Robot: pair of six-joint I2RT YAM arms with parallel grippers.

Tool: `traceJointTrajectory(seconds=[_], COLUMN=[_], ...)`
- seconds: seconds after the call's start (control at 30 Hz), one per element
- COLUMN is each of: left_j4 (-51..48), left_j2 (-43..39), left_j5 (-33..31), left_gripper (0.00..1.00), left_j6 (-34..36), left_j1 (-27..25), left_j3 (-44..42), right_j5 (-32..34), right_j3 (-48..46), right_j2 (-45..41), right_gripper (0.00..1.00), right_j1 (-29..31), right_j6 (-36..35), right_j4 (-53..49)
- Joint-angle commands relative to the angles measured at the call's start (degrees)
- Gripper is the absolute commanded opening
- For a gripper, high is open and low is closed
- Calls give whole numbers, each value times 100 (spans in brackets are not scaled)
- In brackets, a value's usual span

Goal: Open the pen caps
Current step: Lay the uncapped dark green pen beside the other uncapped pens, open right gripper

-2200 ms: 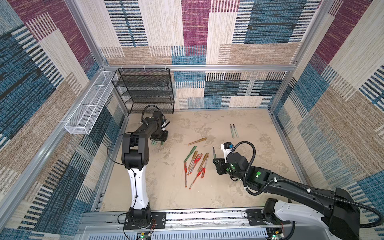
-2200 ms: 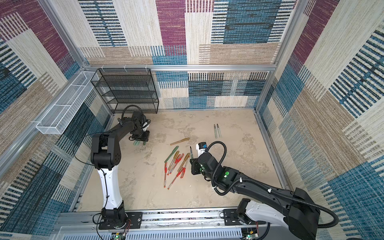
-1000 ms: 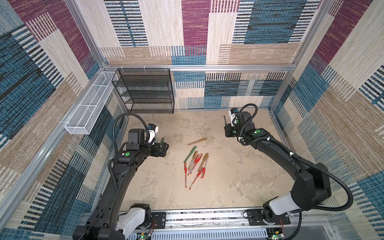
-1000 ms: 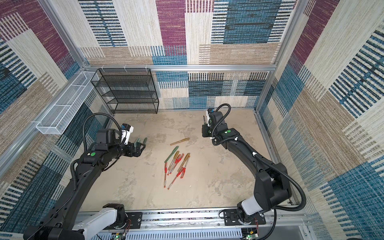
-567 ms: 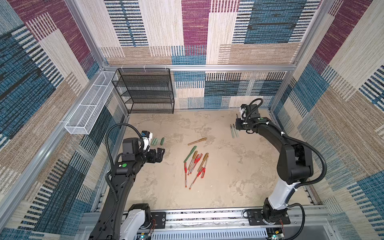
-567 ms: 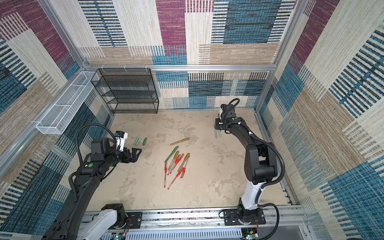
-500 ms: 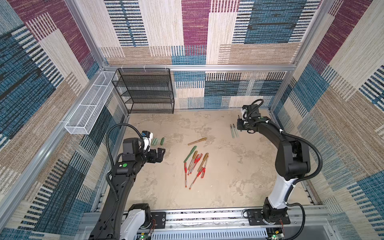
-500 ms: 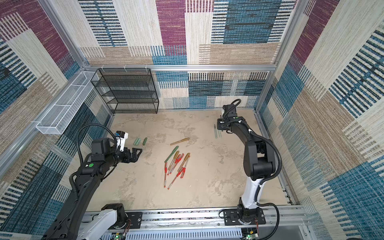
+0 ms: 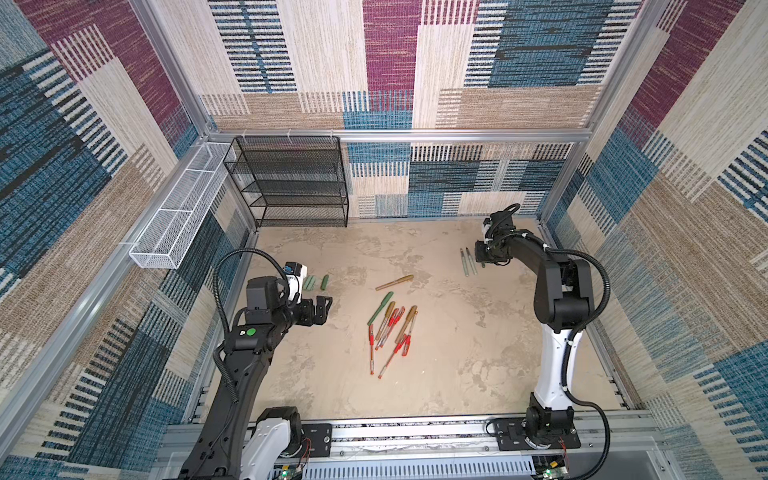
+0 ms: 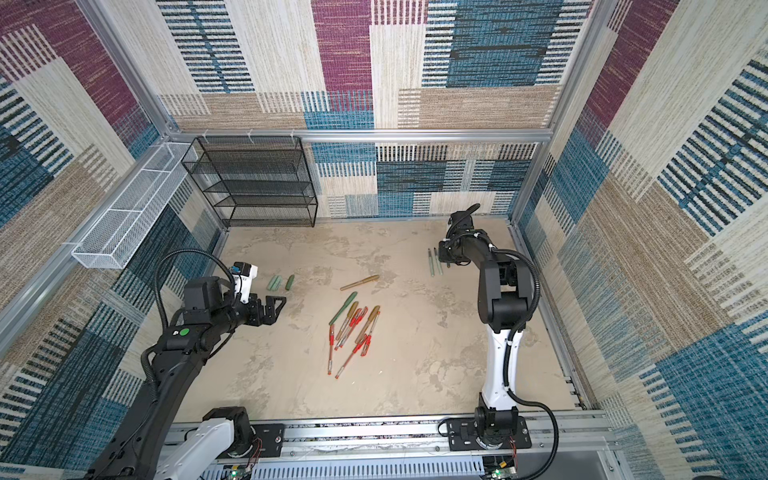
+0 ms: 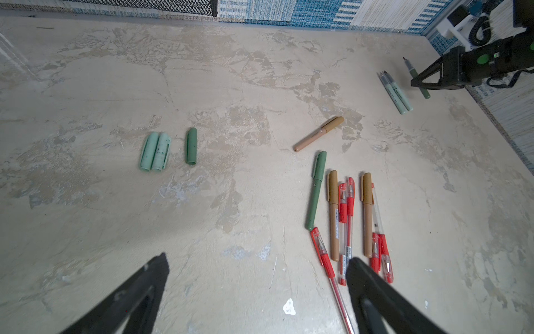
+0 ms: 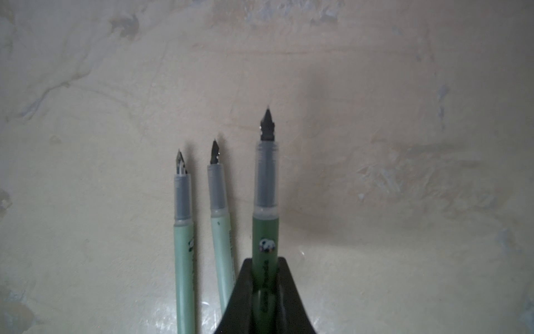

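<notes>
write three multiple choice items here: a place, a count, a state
1. Where do the loose caps lie? A by the right gripper B on the table by the left gripper C in the left gripper
2. How many loose caps? A three B five C one
3. The right gripper is: A open B shut on a cap C shut on an uncapped dark green pen
B, they lie before the open left jaws; A, two mint, one dark green; C, jaws clamp its barrel.

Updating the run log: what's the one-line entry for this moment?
left gripper: open, empty | right gripper: shut on dark green pen, uncapped, beside two mint pens | three loose caps lying apart | capped pens in a pile
</notes>
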Motion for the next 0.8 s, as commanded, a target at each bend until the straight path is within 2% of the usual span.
traceJointTrajectory(seconds=[0.0,0.27,0.5,0.77], left_j4=[94,115,109,112], left_j2=[-57,-78,-111,-136], left_j5=[19,-7,-16,12], left_gripper=[100,100,100,100], left_j6=[-5,-31,-42,-57], left_j1=[17,52,53,60], left_j3=[12,-15,4,-13], right_j5=[-41,93,160,60], right_j3=[2,-251,-207,-65], right_j2=[61,69,63,-98], right_gripper=[5,9,24,28], right_j1=[2,2,-2,2], right_j6=[14,29,58,77], right_j4=[-9,-2,-44,-151])
